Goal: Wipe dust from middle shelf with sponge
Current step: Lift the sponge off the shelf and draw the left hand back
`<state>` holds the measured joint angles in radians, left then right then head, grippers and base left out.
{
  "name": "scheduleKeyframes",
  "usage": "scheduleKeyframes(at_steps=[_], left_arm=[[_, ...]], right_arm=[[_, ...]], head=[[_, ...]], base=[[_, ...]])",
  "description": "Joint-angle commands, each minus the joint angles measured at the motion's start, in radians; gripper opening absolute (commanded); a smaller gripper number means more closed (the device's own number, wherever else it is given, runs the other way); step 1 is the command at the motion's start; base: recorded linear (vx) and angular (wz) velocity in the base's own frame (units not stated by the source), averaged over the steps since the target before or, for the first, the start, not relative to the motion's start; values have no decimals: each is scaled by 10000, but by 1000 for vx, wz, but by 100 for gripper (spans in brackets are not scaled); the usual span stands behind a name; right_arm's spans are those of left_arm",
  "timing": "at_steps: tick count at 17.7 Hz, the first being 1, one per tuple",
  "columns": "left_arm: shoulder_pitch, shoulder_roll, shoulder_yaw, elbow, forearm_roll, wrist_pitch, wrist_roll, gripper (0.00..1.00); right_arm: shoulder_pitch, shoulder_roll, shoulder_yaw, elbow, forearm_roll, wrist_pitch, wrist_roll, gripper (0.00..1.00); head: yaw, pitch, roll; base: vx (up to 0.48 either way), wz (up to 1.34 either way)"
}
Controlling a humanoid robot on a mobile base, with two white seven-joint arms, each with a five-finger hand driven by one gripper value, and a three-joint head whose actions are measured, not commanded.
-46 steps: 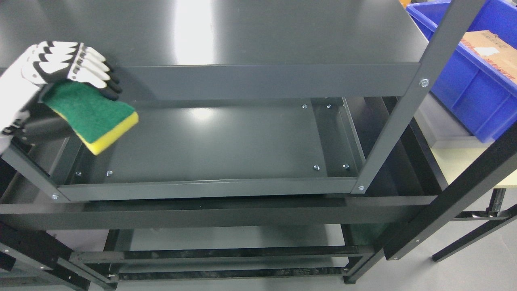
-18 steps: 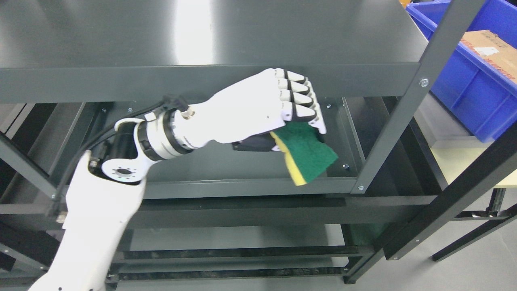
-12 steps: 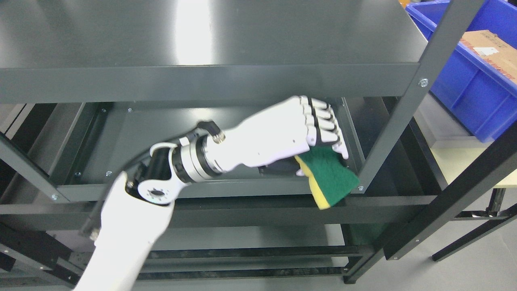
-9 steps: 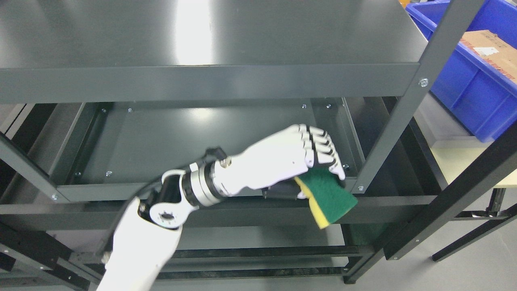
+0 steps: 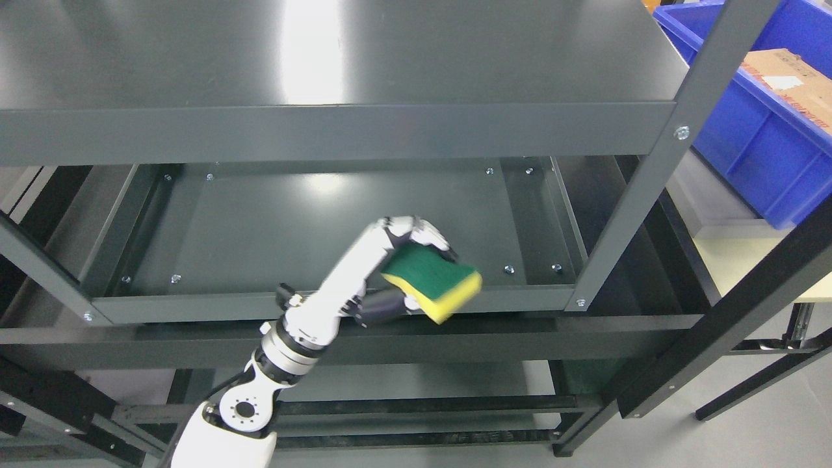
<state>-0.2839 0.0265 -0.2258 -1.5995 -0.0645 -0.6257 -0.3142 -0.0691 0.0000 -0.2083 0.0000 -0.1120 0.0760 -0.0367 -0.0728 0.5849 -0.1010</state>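
A: One hand is in view, the left hand (image 5: pixel 390 273), its white arm rising from the bottom edge left of the middle.

B: What is it holding?

A: The sponge (image 5: pixel 432 285). The fingers (image 5: pixel 426 233) curl over the far side of it and the thumb sits under the near side, so it is gripped between them. Green scouring face up, yellow foam showing along the near and right edges.

B: Where does the sponge sit against the shelf?

A: Over the front lip of the middle shelf (image 5: pixel 279 227), right of its centre. The yellow corner overlaps the front rail. Whether it touches the shelf surface I cannot tell; the hand is blurred.

B: And the rest of the rack?

A: The top shelf (image 5: pixel 325 65) covers the upper part of the picture, with a bright glare on it. A grey upright post (image 5: pixel 643 188) runs down the right side to the middle shelf's front corner. A lower shelf (image 5: pixel 390 383) shows beneath.

B: Anything beside the rack?

A: A blue bin (image 5: pixel 754 143) at the upper right, with a cardboard box (image 5: pixel 790 81) inside it, standing on a pale bench (image 5: pixel 728 260).
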Motion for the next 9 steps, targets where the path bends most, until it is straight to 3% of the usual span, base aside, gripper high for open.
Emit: scheduleKeyframes(at_steps=[1,4,9], left_arm=[[492,-90,2993,272,1824,2248,686,0],[492,-90,3255,211,2116,3661,1330,0],[385,-90,3485,-723,2270,5074,1685,0]], right_arm=[[0,-175,-3,-174,0,7,-2,100],[0,-175,-3,-174,0,7,-2,100],[0,-175,-3,-174,0,7,-2,100]], head=[[0,0,0],[0,0,0],[0,0,0]], base=[[0,0],[0,0],[0,0]])
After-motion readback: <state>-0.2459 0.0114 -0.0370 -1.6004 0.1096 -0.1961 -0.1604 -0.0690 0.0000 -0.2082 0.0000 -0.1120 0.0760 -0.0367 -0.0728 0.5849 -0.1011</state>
